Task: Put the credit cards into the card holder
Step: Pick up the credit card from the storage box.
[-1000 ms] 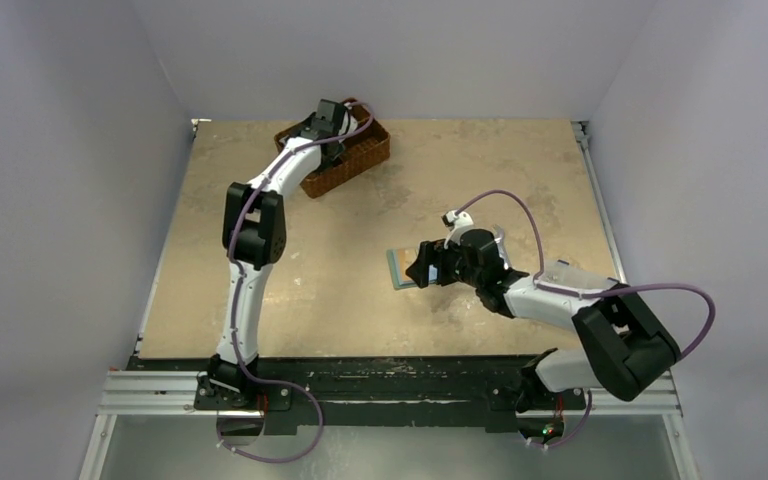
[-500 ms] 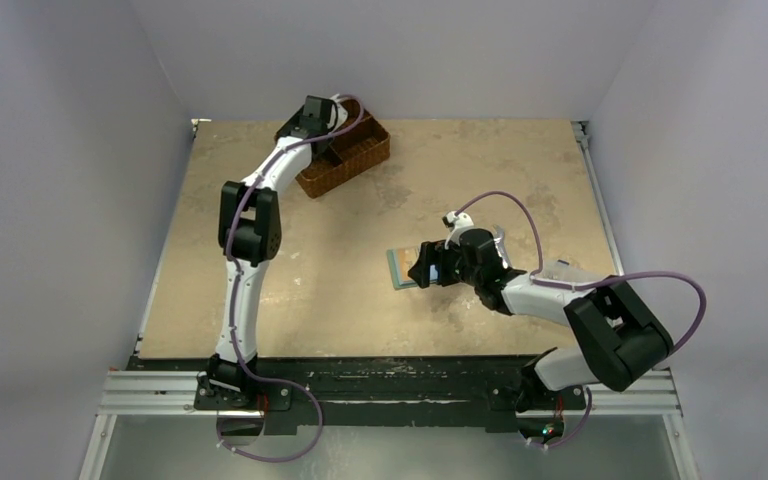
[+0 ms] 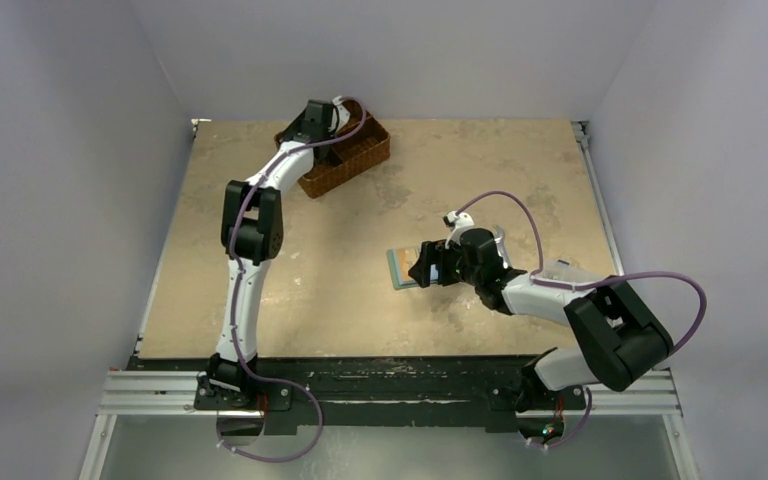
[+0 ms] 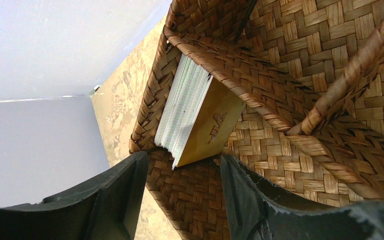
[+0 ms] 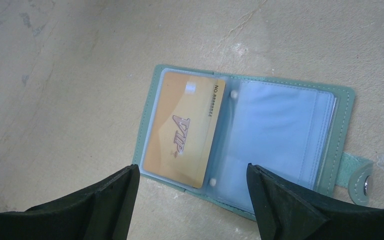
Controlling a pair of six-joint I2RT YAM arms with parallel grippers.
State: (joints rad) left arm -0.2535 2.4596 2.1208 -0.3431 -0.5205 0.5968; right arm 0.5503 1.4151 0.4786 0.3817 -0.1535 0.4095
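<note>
A thick stack of credit cards (image 4: pixel 190 111), gold face outward, stands on edge in an end compartment of the wicker basket (image 4: pixel 300 45). My left gripper (image 4: pixel 185 182) hangs open just above the stack's lower corner, with nothing between its fingers. From above, the left gripper (image 3: pixel 318 116) is over the basket (image 3: pixel 360 158) at the back left. The teal card holder (image 5: pixel 340 120) lies open on the table, with one gold card (image 5: pixel 182 127) in its left clear sleeve. My right gripper (image 5: pixel 192 192) hovers open over its near edge. In the top view the holder (image 3: pixel 397 268) pokes out left of the right gripper (image 3: pixel 426 266).
The basket has woven dividers crossing beside the cards. The holder's snap tab (image 5: pixel 361 181) sticks out to the right. A clear plastic box (image 3: pixel 564 269) lies by the right arm. The wall runs close behind the basket.
The left gripper has shifted a little over the basket's end compartment and its jaws have narrowed slightly. The right arm and the card holder have stayed put.
</note>
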